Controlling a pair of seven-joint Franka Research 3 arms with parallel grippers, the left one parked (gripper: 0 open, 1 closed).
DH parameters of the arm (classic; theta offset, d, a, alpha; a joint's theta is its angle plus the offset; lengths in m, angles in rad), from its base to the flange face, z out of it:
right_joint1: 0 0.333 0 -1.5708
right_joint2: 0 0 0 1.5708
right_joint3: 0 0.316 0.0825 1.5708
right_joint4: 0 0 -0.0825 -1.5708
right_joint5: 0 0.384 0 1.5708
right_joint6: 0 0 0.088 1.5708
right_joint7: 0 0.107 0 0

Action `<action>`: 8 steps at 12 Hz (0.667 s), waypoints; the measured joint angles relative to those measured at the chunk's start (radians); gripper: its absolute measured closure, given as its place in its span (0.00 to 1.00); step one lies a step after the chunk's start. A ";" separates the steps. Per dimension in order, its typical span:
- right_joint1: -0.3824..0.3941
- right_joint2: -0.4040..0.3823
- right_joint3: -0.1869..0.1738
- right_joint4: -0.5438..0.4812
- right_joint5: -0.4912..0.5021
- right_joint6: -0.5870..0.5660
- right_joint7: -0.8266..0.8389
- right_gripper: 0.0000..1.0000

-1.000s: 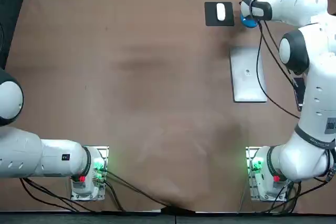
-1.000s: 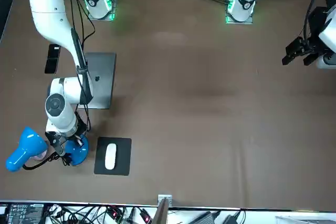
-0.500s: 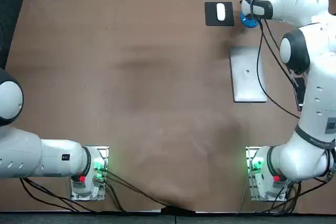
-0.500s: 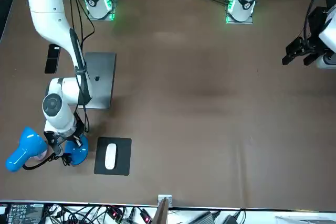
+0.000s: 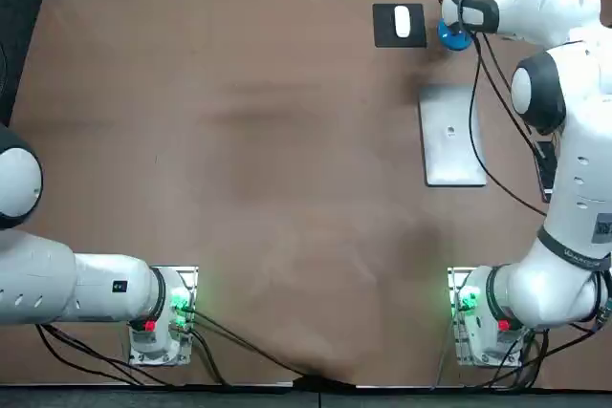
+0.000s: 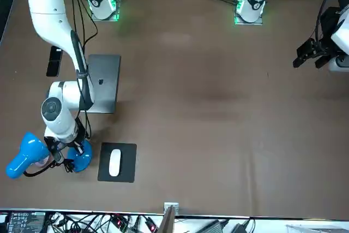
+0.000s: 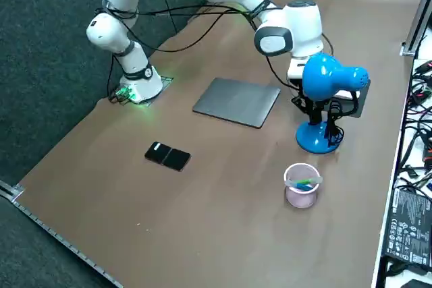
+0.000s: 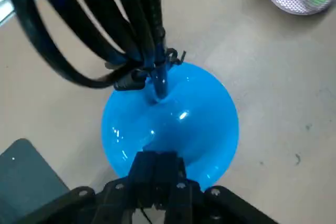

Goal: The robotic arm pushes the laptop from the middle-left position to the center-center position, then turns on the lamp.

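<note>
The closed grey laptop [image 5: 451,136] lies flat on the brown table [image 5: 268,140], right of its middle; it also shows as the laptop [image 6: 103,83] and the laptop [image 7: 237,101]. The blue lamp [image 7: 327,77] stands at the far right corner on a round base [image 8: 173,119], which also shows as the base [image 5: 454,37] and the base [image 6: 80,158]. My right gripper [image 8: 156,163] is shut, fingertips together over the rim of the base, beside the stem. I cannot tell whether they touch it.
A white mouse [image 5: 402,22] rests on a black pad just left of the lamp. A pink mesh cup [image 7: 302,185] stands beyond the lamp base. A black phone [image 7: 168,156] lies near the table's right edge. Black cables [image 8: 105,30] hang by the lamp stem.
My right wrist has shifted slightly toward the table's far right corner, over the lamp base. The laptop and lamp have not moved.
</note>
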 joint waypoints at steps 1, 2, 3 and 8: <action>0.000 0.003 0.000 0.005 0.000 0.000 0.000 0.98; 0.000 0.006 0.001 0.009 0.000 0.000 0.000 0.98; 0.000 0.007 0.001 0.012 0.000 0.000 0.000 0.98; -0.001 0.011 0.004 0.013 0.000 0.018 -0.004 0.98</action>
